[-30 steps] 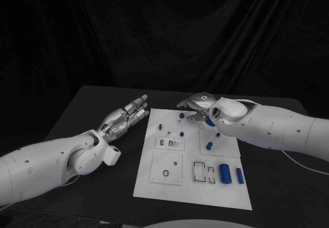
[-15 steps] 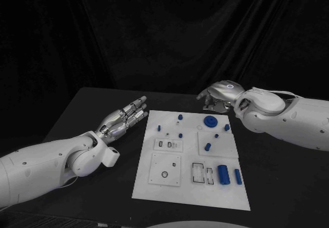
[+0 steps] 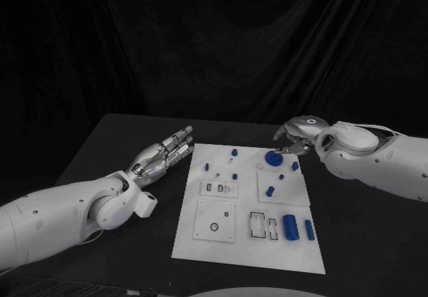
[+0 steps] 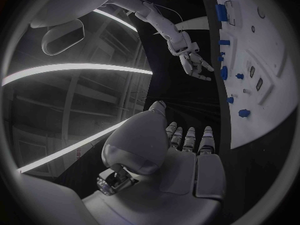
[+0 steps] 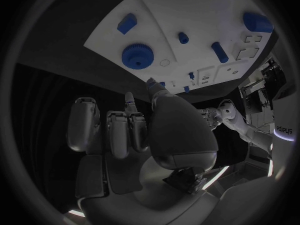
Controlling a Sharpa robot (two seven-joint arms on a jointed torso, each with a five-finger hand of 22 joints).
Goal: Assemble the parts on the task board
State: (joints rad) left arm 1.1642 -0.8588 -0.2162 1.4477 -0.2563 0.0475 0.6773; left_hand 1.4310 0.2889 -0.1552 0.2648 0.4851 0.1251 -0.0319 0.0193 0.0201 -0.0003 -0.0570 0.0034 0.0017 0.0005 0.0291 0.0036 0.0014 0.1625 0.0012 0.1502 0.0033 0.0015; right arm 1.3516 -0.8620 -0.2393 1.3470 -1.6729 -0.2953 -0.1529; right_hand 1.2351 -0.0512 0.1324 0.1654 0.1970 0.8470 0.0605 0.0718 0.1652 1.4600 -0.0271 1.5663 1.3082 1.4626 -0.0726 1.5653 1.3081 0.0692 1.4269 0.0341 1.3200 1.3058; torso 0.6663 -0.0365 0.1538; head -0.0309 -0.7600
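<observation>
Your right hand (image 3: 297,137) is hovering over the far right area of the task board (image 3: 223,247), with its fingers curled loosely downward and nothing between them. From the right wrist view you are looking past that hand (image 5: 134,130) at the board (image 5: 206,15), and the fingers (image 5: 82,122) are hanging apart from one another, holding no part.

Your left hand (image 3: 165,151) is held in the air and stretched out beside the board's left edge, palm side down, fingers straight and slightly spread, gripping nothing. In the left wrist view the same hand (image 4: 181,150) is showing its fingers (image 4: 189,136) side by side and extended, with the board (image 4: 269,60) off to one side.

You are seeing a blue gear (image 3: 274,158) lying on the board near its far edge, close to your right hand but not touching it; it is also showing plainly in the right wrist view (image 5: 138,55). A large blue cylinder (image 3: 291,226) and a slimmer blue pin (image 3: 309,230) are lying side by side near the board's right near corner. Several small blue pegs (image 3: 207,166) are standing scattered across the board's far half.
</observation>
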